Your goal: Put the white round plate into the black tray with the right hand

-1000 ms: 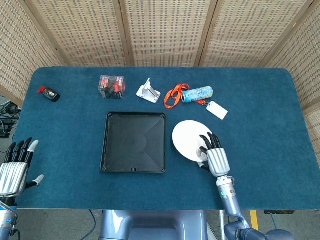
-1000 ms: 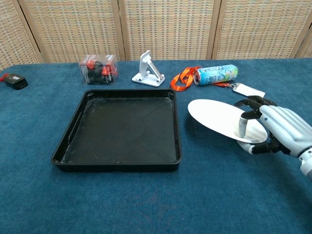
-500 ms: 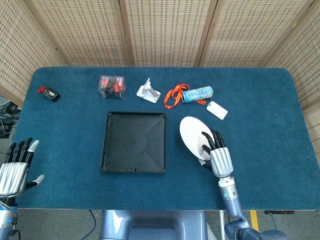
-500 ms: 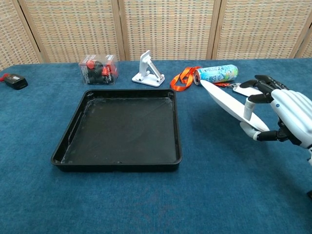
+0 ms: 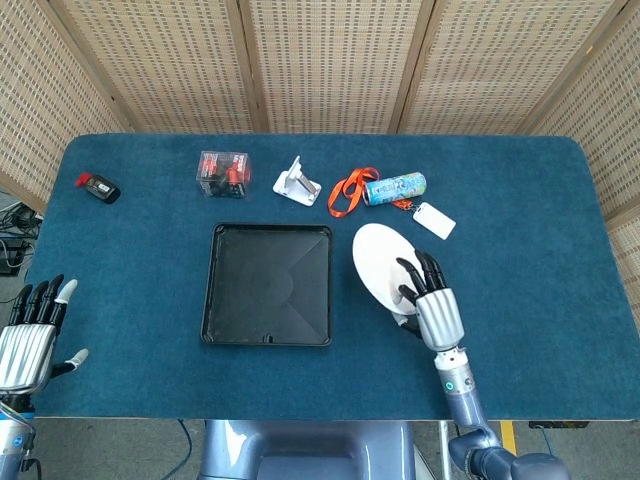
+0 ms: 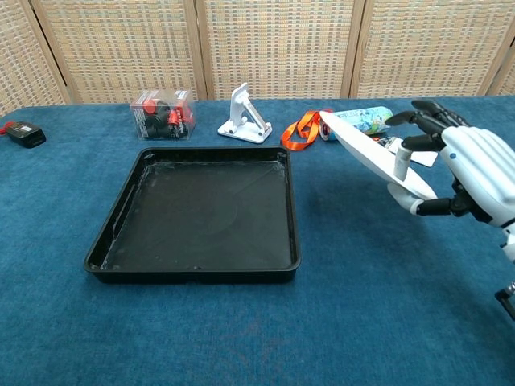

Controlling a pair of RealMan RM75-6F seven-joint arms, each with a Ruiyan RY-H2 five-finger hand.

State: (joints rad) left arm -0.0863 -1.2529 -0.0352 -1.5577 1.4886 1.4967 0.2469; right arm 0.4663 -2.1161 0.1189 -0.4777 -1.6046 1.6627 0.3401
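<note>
— Where's your plate?

— The white round plate (image 6: 366, 149) is up off the blue table (image 5: 520, 200), tilted steeply, its far edge raised toward the can (image 5: 395, 187); your right hand (image 6: 463, 173) grips it at the near edge, thumb underneath, fingers (image 5: 412, 272) on the top face, with the plate reaching out to the hand's left.

— And the tray?

— The black tray (image 5: 268, 285) lies flat, further left of that hand, apart from the plate; nothing sits in it.

— What's around your hand?

— Just beyond it sits a white tag (image 5: 433, 220); the can and an orange lanyard (image 5: 348, 190) are past the plate's raised edge; whether the plate touches the can, I can't quite tell from the chest view; further left stand a white stand (image 6: 245, 116) and a clear box (image 6: 162, 114).

— Your left hand?

— The left hand (image 5: 28, 335) hangs at the near left corner, fingers spread, holding nothing.
</note>
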